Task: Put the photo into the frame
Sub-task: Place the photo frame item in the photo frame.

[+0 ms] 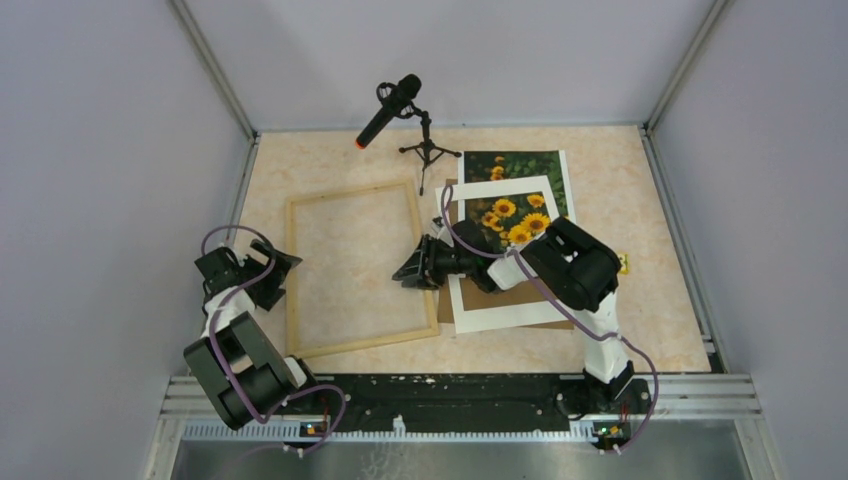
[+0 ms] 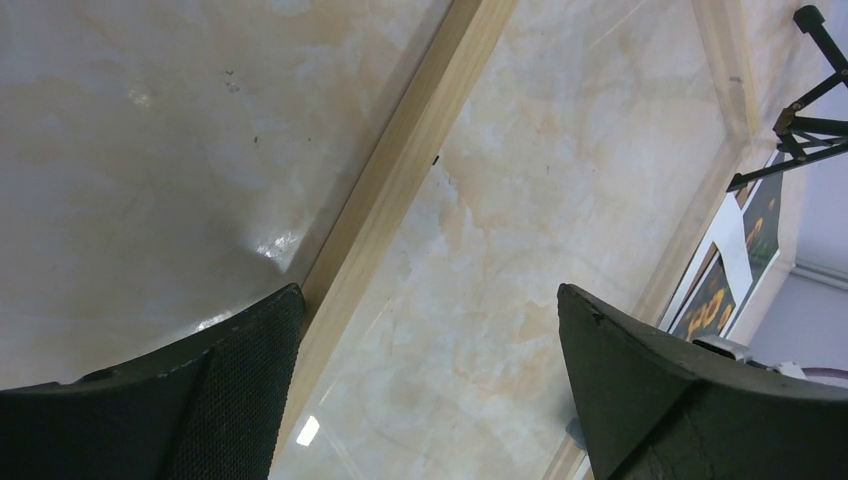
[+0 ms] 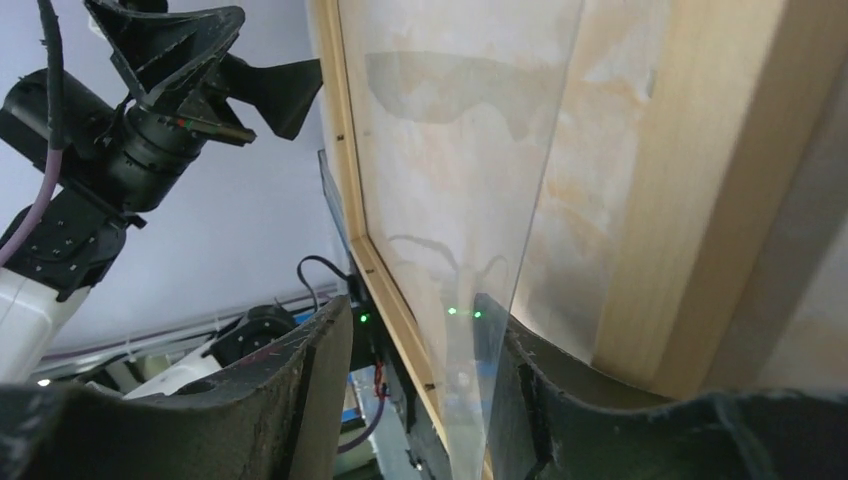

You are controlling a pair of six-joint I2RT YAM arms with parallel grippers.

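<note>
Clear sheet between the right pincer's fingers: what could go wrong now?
The clear sheet has its edge between the open fingers of the right pincer, so it might slip and land crooked on the frame. The photo lies partly under the white mat; pulling it out could drag the mat along.

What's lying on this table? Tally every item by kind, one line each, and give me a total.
Wooden frame: 1
Sunflower photo: 1
White window mat: 1
Brown backing board: 1
Clear sheet: 1
Microphone on stand: 1
Total: 6
</note>
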